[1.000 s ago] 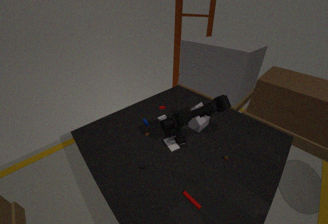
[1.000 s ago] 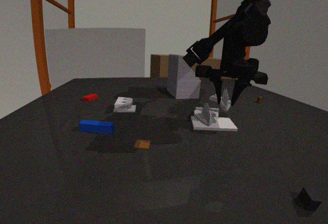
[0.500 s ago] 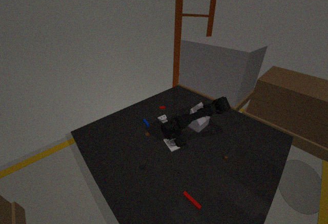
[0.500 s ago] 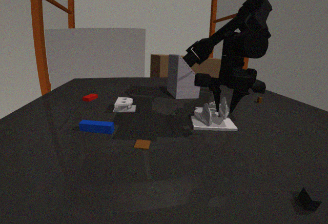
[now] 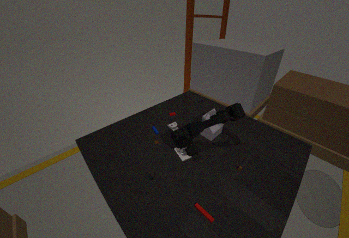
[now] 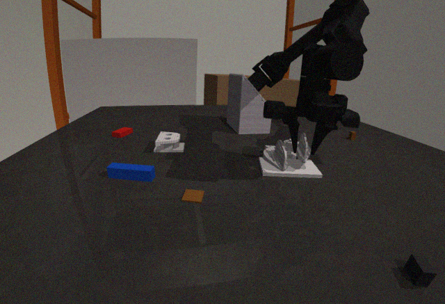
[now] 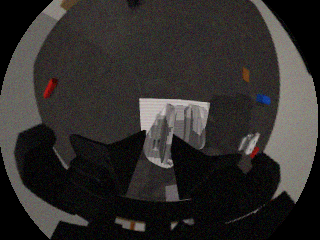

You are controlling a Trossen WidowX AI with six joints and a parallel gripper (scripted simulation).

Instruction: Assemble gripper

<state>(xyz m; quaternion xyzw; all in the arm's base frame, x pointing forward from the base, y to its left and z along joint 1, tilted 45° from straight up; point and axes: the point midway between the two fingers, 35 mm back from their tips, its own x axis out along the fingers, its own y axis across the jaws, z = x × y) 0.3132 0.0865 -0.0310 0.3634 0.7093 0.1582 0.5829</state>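
The held jaw point(image 6: 304, 149) point(image 7: 159, 140) is low over the gripper base point(image 6: 291, 172) point(image 7: 150, 107) point(image 5: 183, 156), beside the other jaw point(image 6: 280, 155) point(image 7: 192, 122); whether it touches cannot be told. The fingers point(image 6: 304, 149) are partly open, clamped on it. If it comes down off its pin or out of phase, teeth could clash and tilt it. The housing plate point(image 6: 167, 141) point(image 7: 249, 143) point(image 5: 172, 125), apparently, lies well apart on the table point(image 6: 222, 229) point(image 5: 157, 196) point(image 7: 100, 60).

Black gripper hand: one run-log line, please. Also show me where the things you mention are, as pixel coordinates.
black gripper hand point(image 6: 304, 152) point(image 7: 158, 135): shut on grey toothed jaw point(image 6: 304, 147) | white square gripper base point(image 6: 293, 174) point(image 7: 150, 107) point(image 5: 184, 158): beneath | mesh: unclear
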